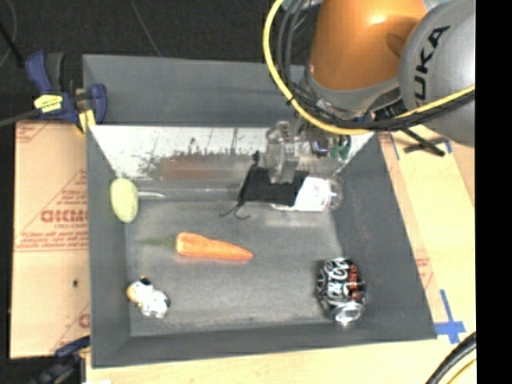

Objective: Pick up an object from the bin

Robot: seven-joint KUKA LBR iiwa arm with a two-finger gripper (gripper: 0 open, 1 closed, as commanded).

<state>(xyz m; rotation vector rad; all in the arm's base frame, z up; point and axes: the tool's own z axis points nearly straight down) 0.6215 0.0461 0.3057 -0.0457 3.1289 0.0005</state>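
Gripper (286,162) hangs low over a black scrap (260,189) at the back of the bin (108,254), likely to grab it; whether it is spread or closed, I cannot tell.

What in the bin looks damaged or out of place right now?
The dark printed can in the near right corner of the bin looks crushed and dented, and it lies on its side. The carrot, the pale green piece by the left wall and the small white toy look whole.
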